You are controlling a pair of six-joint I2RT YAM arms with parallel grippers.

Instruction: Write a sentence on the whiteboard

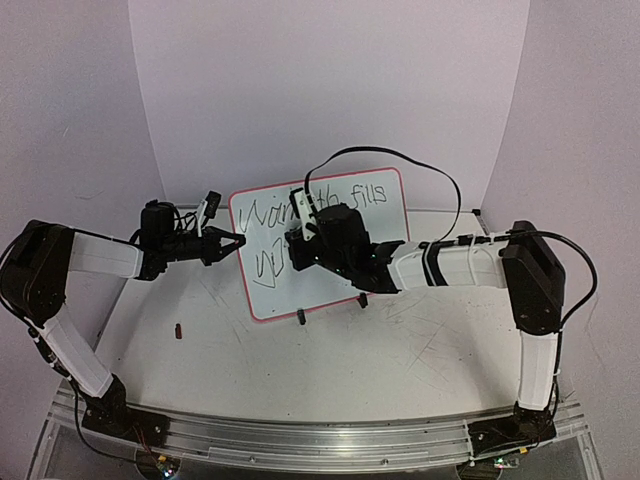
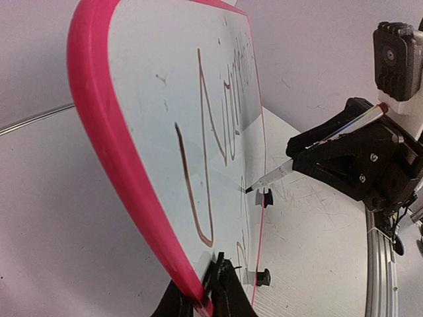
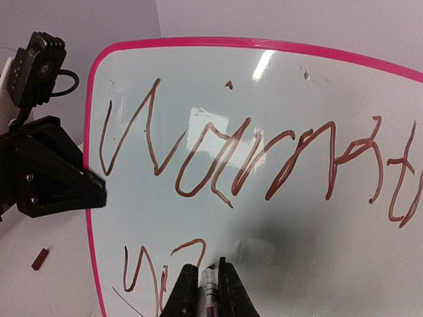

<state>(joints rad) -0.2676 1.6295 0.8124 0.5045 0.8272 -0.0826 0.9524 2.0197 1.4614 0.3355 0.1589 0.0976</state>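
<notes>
**Item 1: whiteboard** (image 1: 383,222). White face, pink-red frame, rounded corners. It stands upright on the table (image 1: 400,360), at 12 o'clock from table centre in your top view, face toward the arms.

**Item 1a: sentence** (image 3: 254,162). Dark cursive on the board. The top line reads approx. "Warmth fills". A 2nd line is begun at the board's 7 o'clock corner; you see only a few strokes, the rest is hidden behind the R gripper.

**Item 2: marker** (image 2: 284,170). The tip is against the board face on the 2nd line and appears to be touching. The barrel slants away from the board.

**Item 3: R gripper** (image 3: 201,290). Jaws are clenched on the marker, fingers tight either side of the barrel. It sits in front of the board's lower-centre face, and the arm reaches in from 4 o'clock.

**Item 4: L gripper** (image 2: 198,300). Jaws are pinched on the pink frame at the board's 9 o'clock edge, w/ one finger on each side of the rim. The arm comes in from 9 o'clock.

**Item 5: clip feet** (image 1: 300,320). Two black feet under the bottom edge at approx. 6 and 5 o'clock, resting on the table.

**Item 6: small dark-red piece** (image 1: 179,331). It lies on the table at 8 o'clock from the board, apart from both grippers. You can't tell what it is.

**Item 7: table.** Pale grey, heavily scratched.
</notes>
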